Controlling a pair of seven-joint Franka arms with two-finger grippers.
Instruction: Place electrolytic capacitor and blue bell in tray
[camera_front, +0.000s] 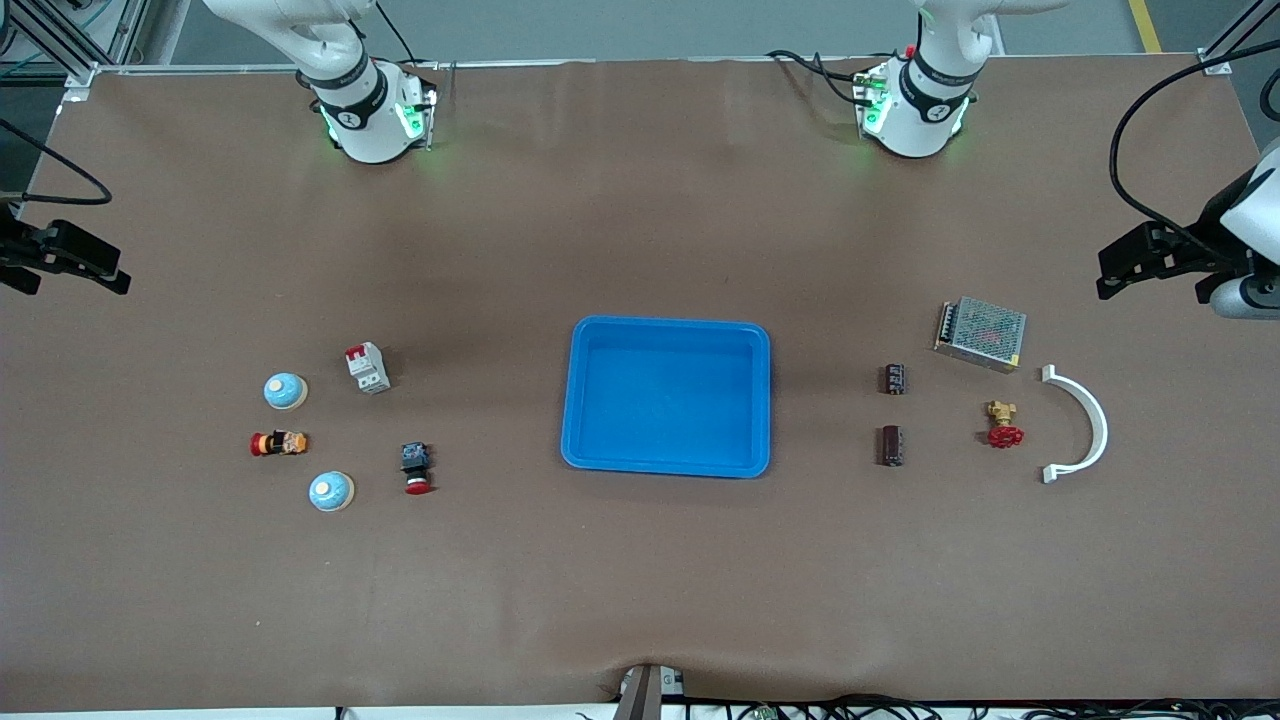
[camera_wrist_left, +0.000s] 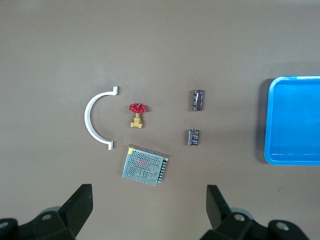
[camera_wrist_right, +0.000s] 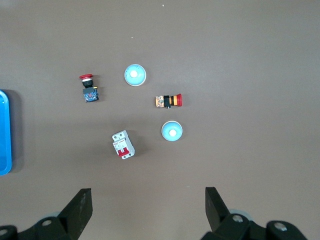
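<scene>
The blue tray (camera_front: 668, 400) lies empty at the table's middle; its edge shows in both wrist views (camera_wrist_left: 295, 120) (camera_wrist_right: 4, 132). Two dark electrolytic capacitors (camera_front: 894, 379) (camera_front: 891, 445) lie toward the left arm's end, also seen as capacitors (camera_wrist_left: 193, 137) (camera_wrist_left: 197, 100) in the left wrist view. Two blue bells (camera_front: 285, 390) (camera_front: 330, 491) stand toward the right arm's end, the same bells (camera_wrist_right: 172, 131) (camera_wrist_right: 134, 75) in the right wrist view. My left gripper (camera_front: 1103, 275) (camera_wrist_left: 149, 195) hangs open, high over its end of the table. My right gripper (camera_front: 122, 278) (camera_wrist_right: 148, 197) hangs open over its own end. Neither holds anything.
Beside the capacitors lie a red-handled brass valve (camera_front: 1002, 425), a white curved bracket (camera_front: 1085, 425) and a metal mesh power supply (camera_front: 981, 333). Near the bells are a white circuit breaker (camera_front: 367, 367), a red push button (camera_front: 416, 468) and a small red-and-yellow switch (camera_front: 278, 443).
</scene>
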